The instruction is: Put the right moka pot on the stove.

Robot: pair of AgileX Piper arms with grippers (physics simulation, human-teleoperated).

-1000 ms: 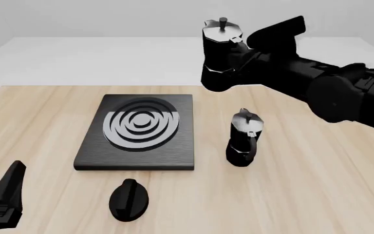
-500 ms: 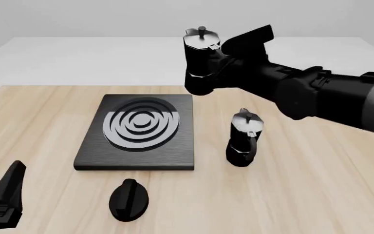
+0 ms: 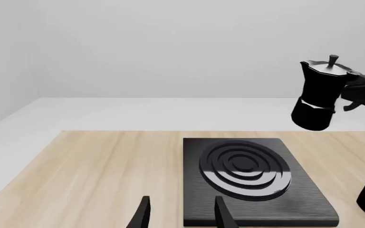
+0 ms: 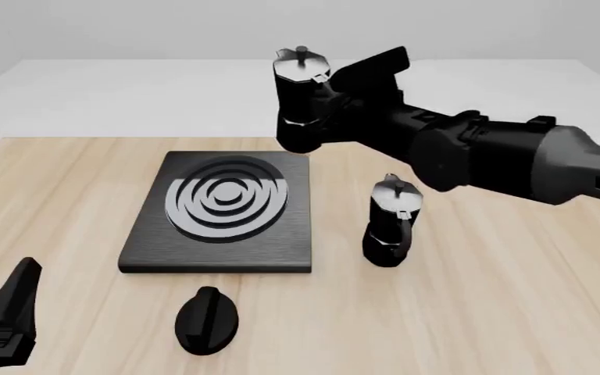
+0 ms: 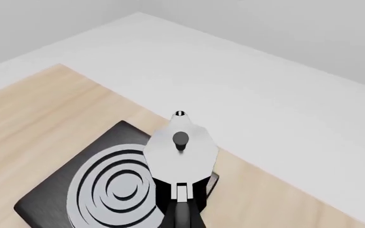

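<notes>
Reaching in level from the right, right arm (image 4: 487, 156), jaws clamped on raised right moka pot (image 4: 300, 101) above stove (image 4: 219, 212) corner.

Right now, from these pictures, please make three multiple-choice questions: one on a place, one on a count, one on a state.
1. Where is the moka pot that the right gripper carries?
A. In the air near the stove's far right corner
B. Standing on the burner rings
C. Lying beside the knob

2. How many moka pots are in the front view?
A. One
B. Two
C. Three

3. How is the second moka pot?
A. Tipped over
B. Held by the left gripper
C. Upright on the table, right of the stove

Answers: 1 A, its base hangs clear above the slab. 2 B, one is held and one stands. 3 C, it stands untouched on the wood.
</notes>
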